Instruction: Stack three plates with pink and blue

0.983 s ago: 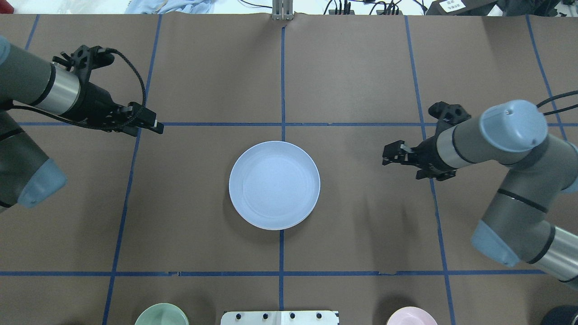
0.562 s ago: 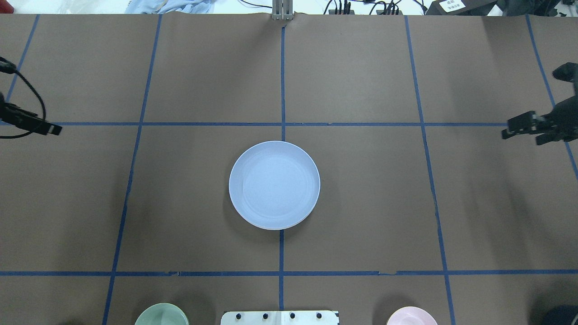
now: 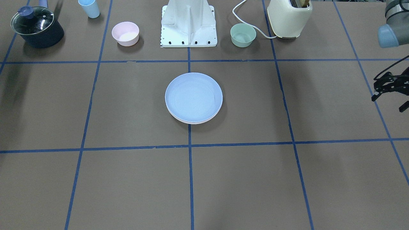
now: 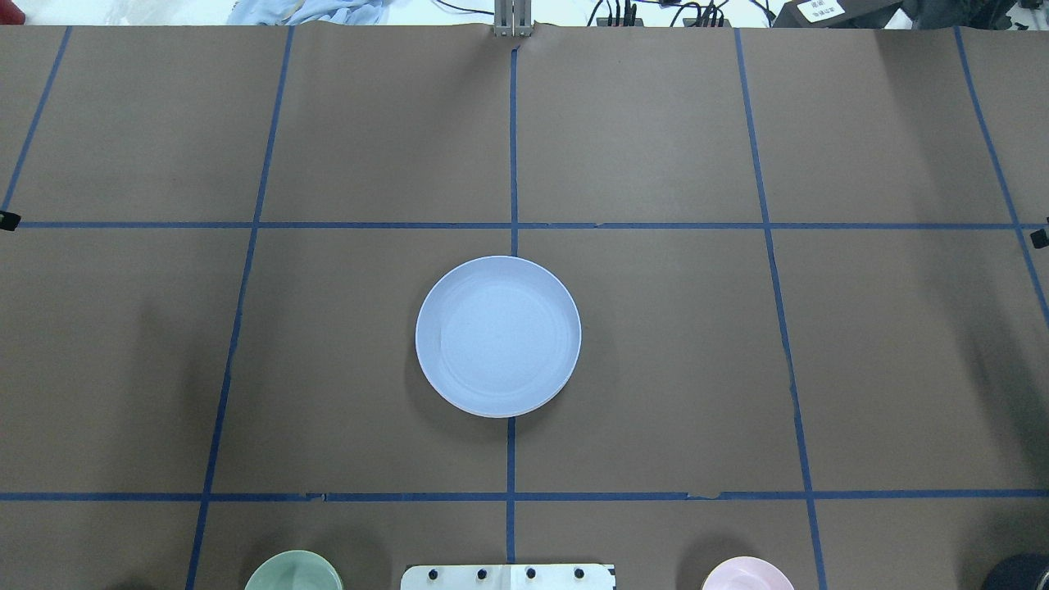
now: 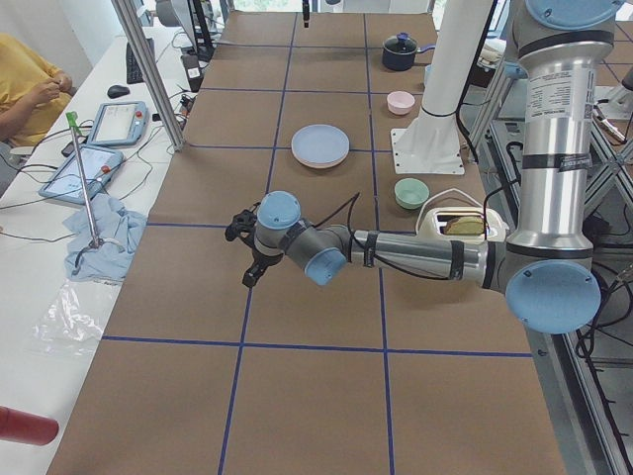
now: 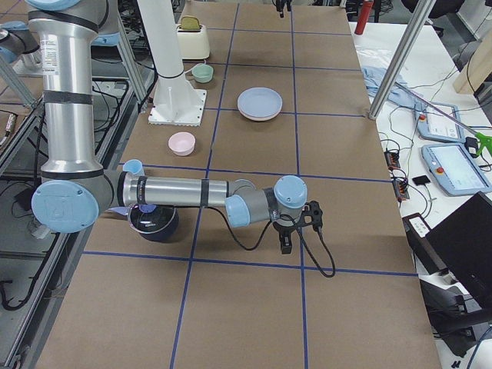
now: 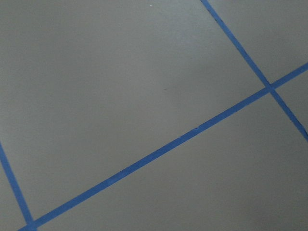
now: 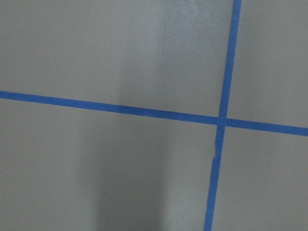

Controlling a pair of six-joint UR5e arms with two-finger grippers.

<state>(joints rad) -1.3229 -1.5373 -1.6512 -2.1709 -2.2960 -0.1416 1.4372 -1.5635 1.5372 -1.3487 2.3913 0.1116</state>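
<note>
A brown worktop marked with a grid of blue tape. At its centre sits a stack of three round shallow plates. The blue plate is on top, and only the thin pale rims of the two lower plates show under its edge, too slim to tell their colours.

Beyond the stack, towards the robot, stands the white robot base. A small pink bowl and a small green bowl flank the base, both well apart from the stack. Further out are a lidded dark pot, a blue cup and a cream toaster.

The left gripper hangs above the worktop, well apart from the stack on the robot's left. The right gripper hangs equally far off on the opposite side. Both grippers are wide open, and no plate is seen in either.
</note>
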